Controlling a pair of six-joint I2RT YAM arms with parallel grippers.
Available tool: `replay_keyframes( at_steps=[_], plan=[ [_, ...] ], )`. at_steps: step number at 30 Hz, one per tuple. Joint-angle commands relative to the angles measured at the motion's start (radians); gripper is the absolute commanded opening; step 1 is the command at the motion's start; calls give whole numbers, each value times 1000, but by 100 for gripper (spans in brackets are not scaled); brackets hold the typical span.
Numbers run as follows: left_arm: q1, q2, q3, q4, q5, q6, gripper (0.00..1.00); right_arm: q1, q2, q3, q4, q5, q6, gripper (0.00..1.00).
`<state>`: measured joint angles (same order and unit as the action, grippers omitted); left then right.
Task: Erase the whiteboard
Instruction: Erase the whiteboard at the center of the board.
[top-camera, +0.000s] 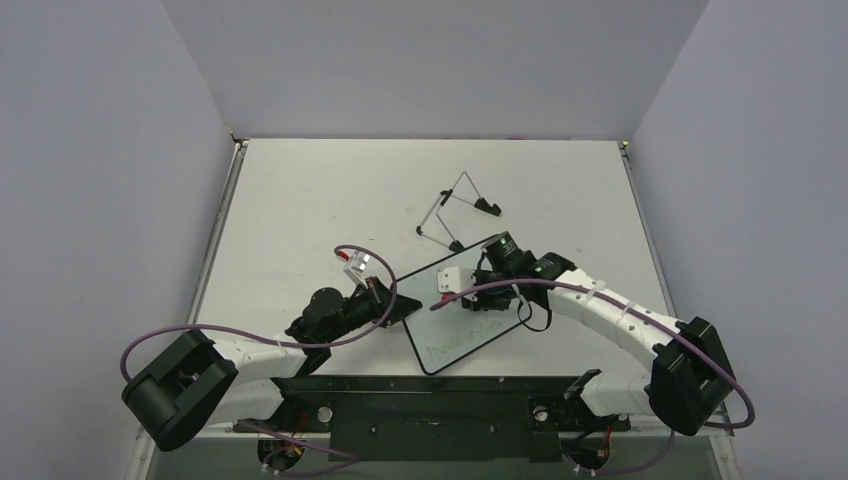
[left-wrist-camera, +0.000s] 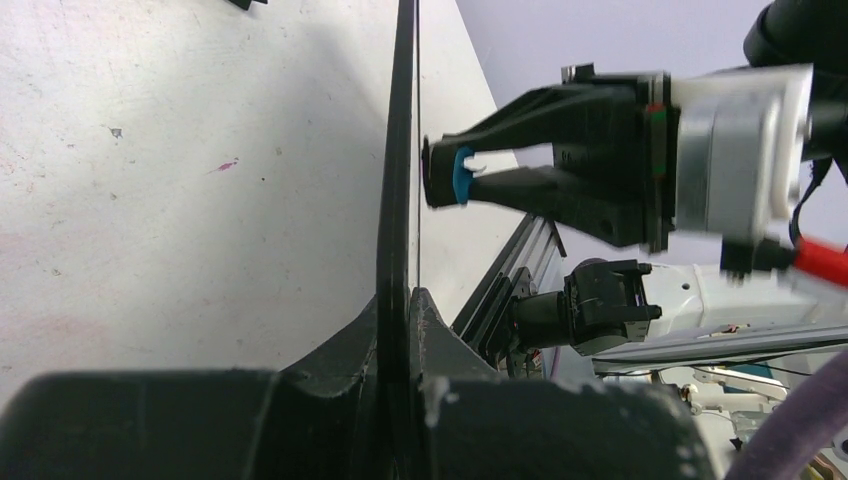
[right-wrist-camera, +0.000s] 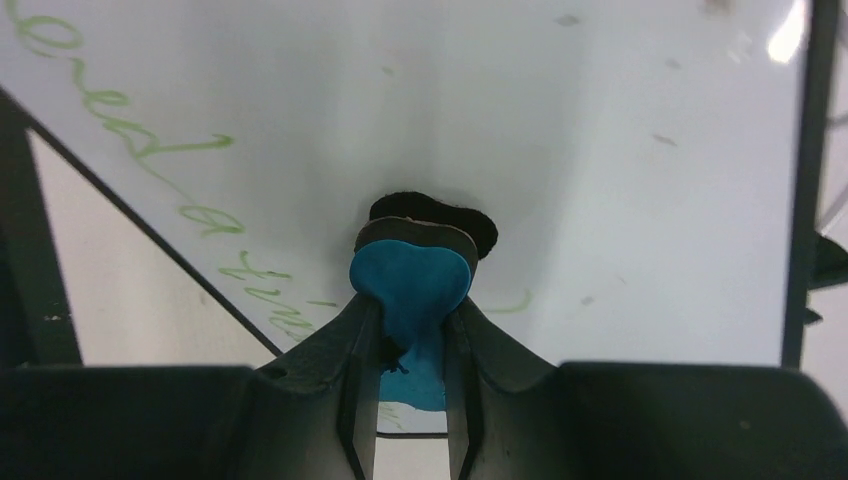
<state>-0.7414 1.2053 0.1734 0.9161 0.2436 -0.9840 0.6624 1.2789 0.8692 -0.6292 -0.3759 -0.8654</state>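
Whiteboard (top-camera: 462, 330): small flat rectangular board, thin black frame, rounded corners.
Location: near the middle of the surface (top-camera: 300, 200), between the two arms, nearer than the wire easel stand (top-camera: 455, 210) and apart from it.
Attitude: raised at the gripped edge. Whether its near corner rested on the surface could not be told.
Left end effector (left-wrist-camera: 408, 310): fingers together, clamped on the frame at the board's left edge.
Right end effector (right-wrist-camera: 410, 330): pinched shut on the blue-and-black eraser (right-wrist-camera: 412, 270), with its dark pad against the white face.
Marks: green handwriting (right-wrist-camera: 150, 150) ran along one long edge, unwiped. The face elsewhere looked clean but for faint specks.
Handling (judged): light, thin and stiff. The glossy face was probably slippery, so the frame edge was the better hold.
Risk (judged): held at one edge only, the board could pivot or slip under eraser pressure. Light strokes close to the clamp would suit it.
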Motion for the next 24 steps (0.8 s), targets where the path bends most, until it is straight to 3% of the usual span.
replay_keyframes(
  at_steps=[1,6,13,19,24],
  plan=[
    [6,-20,38,138,19,-10,0,60,12,-1,-92,-19,-103,0],
    [7,-40,34,117,14,-6,0,62,-17,-34,-84,65,-107,0],
    [7,-18,34,144,23,-16,0,52,-7,-48,164,285,132,0],
    [6,-7,32,160,27,-24,0,78,-29,-53,137,162,118,0],
    [6,6,40,166,31,-28,0,113,-11,-35,-46,-13,-40,0]
  ],
)
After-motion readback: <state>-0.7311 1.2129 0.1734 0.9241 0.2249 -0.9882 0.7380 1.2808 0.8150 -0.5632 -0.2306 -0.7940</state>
